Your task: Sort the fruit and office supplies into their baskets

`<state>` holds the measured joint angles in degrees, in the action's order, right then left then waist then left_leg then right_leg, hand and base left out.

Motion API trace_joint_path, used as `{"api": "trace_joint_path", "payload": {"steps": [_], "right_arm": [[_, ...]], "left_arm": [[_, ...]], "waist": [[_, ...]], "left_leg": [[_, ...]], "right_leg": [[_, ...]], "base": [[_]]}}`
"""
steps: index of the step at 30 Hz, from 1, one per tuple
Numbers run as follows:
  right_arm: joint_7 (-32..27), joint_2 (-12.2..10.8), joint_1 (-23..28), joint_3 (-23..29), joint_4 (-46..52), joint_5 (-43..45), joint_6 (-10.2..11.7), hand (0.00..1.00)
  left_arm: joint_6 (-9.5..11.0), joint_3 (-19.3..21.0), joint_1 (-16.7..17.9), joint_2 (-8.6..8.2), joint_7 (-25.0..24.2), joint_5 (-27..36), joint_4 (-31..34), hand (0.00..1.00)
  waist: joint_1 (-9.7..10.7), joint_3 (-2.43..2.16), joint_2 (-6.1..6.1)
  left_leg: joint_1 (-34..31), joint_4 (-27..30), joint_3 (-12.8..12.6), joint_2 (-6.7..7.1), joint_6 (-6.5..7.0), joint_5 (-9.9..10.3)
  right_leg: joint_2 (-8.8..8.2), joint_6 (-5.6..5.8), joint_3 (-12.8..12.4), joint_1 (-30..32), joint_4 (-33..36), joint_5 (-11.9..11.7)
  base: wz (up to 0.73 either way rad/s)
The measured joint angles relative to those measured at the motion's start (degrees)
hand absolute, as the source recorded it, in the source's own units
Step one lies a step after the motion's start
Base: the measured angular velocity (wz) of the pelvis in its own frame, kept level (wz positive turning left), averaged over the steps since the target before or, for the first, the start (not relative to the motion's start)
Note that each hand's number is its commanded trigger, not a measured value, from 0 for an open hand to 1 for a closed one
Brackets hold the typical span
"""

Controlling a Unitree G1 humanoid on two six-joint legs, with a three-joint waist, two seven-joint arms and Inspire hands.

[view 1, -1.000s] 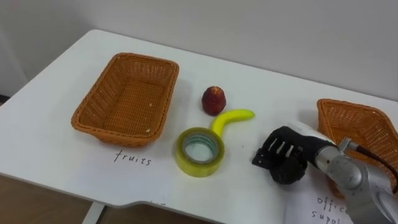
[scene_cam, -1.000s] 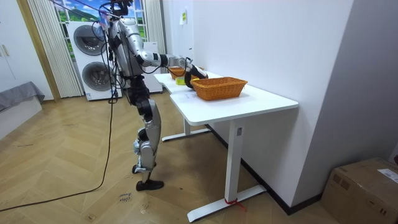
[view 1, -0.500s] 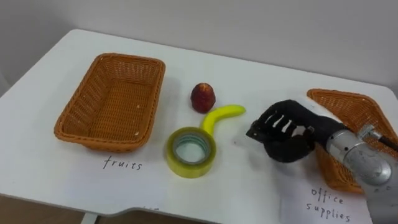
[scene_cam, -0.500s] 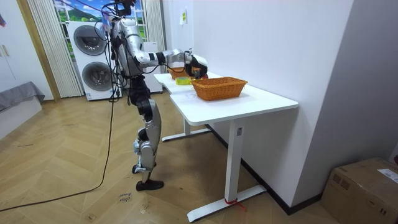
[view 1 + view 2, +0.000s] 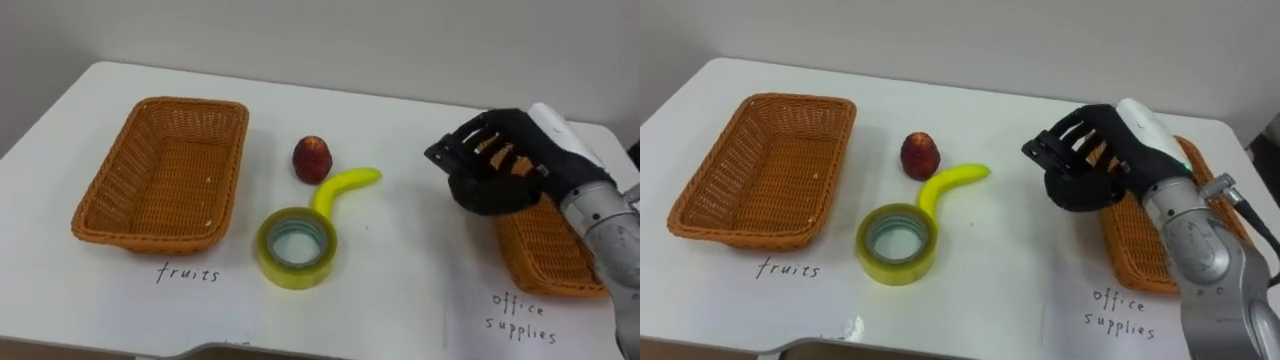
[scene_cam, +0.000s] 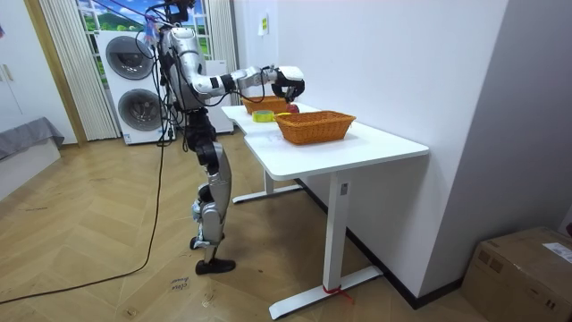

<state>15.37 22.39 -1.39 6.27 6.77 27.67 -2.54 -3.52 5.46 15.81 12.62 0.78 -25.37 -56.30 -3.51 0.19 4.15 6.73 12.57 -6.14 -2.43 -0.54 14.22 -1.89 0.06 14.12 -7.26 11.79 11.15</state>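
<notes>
Our right hand hovers over the office basket's inner rim; we cannot tell whether it grips anything. We judge a drop-off here, then a reach across. Tape roll, banana and red fruit lie on the surface; the fruit basket holds nothing.

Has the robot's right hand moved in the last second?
Yes. The right hand lifted off the white table and swung right: earlier left of the right-hand orange wicker basket, it now hangs over that basket's left rim.
</notes>
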Motion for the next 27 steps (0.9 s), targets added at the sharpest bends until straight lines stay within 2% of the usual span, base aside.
{"api": "trace_joint_path", "payload": {"steps": [6,13,18,24,27], "right_arm": [[-6.1,0.2,0.0,0.1,0.8,-0.4,1.0,1.00],[-12.0,0.4,0.0,3.6,0.8,-4.4,1.9,1.00],[-14.5,0.9,0.1,4.8,0.8,-6.6,1.9,1.00],[-15.7,1.0,1.0,4.9,-1.0,-6.7,2.0,1.00],[-16.1,1.5,3.6,5.0,-2.0,-6.8,1.7,1.00]], "left_arm": [[0.2,0.5,1.3,-0.73,-0.3,0.0,-0.2,0.00],[0.1,2.5,1.5,-0.63,-0.5,1.1,-0.1,0.00],[0.1,4.0,2.1,-0.63,-0.1,1.0,0.2,0.00],[0.1,5.1,1.9,-0.60,0.3,0.9,0.2,0.00],[0.0,5.2,2.0,-0.58,0.4,1.0,0.2,0.00]], "waist": [[0.0,-0.17,0.54],[0.3,0.09,1.12],[1.4,-0.06,1.34],[2.2,-0.03,1.23],[2.1,-0.08,1.25]], "left_leg": [[0.0,0.1,0.1,0.02,0.00,0.0],[-0.2,0.1,0.2,0.09,0.01,0.0],[-0.1,0.1,0.1,0.08,0.01,0.0],[-0.1,0.1,-0.2,0.06,0.01,0.0],[-0.1,0.1,-0.3,0.07,0.01,0.0]], "right_leg": [[-0.01,0.07,0.2,0.0,-0.1,0.0],[-0.08,0.23,0.2,0.1,-0.2,0.2],[-0.04,0.24,0.1,0.0,-0.2,0.2],[0.00,0.23,-0.3,0.3,-0.1,0.2],[0.01,0.23,-0.5,0.3,-0.1,0.2]], "base": [[0.00],[0.00],[0.00],[-0.02],[0.00]]}}
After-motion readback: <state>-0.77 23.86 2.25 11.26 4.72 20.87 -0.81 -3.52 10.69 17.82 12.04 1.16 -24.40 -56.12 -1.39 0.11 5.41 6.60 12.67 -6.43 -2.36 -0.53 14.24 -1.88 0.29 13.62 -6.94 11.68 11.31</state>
